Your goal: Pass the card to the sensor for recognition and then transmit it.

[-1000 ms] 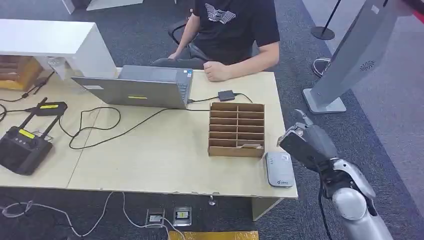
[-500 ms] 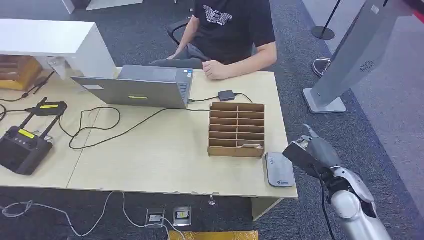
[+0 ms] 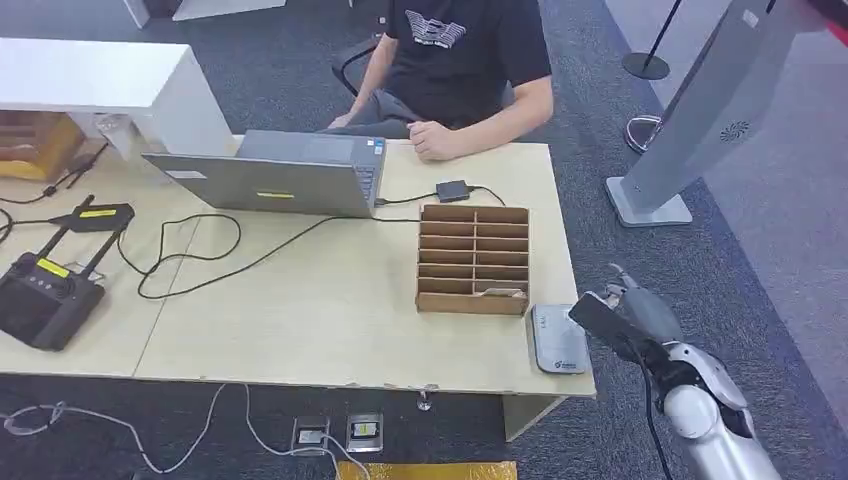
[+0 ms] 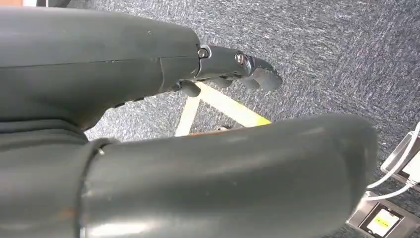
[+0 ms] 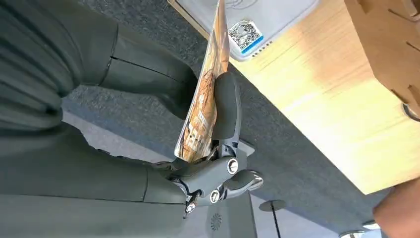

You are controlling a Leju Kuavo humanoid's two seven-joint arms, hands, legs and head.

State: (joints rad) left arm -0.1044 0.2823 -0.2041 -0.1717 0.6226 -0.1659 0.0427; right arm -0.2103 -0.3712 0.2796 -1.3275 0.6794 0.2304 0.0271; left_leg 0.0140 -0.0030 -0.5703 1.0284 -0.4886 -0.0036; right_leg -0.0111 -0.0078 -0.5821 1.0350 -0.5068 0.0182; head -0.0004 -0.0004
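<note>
The card [image 5: 204,101] carries an orange-brown printed pattern with dark lines, pinched against dark grey fingers [image 5: 225,106] of the right hand [image 3: 632,310], whose arm [image 3: 710,425] is silver; the sensor [image 3: 557,338] is pale grey with a small blue-and-black code label; the table [image 3: 330,320] is light wood, the slotted card rack [image 3: 474,260] a browner cardboard tone; the laptop [image 3: 285,175] is silver-grey with a yellow strip along its edge; the black controller [image 3: 45,295] bears a yellow label; black cables [image 3: 190,255] loop across the wood; the carpet [image 3: 740,290] is speckled dark blue-grey; the left hand [image 4: 148,124] is dark grey, over a yellow floor stripe [image 4: 228,106]; the person's shirt [image 3: 470,50] is black with a white print.
</note>
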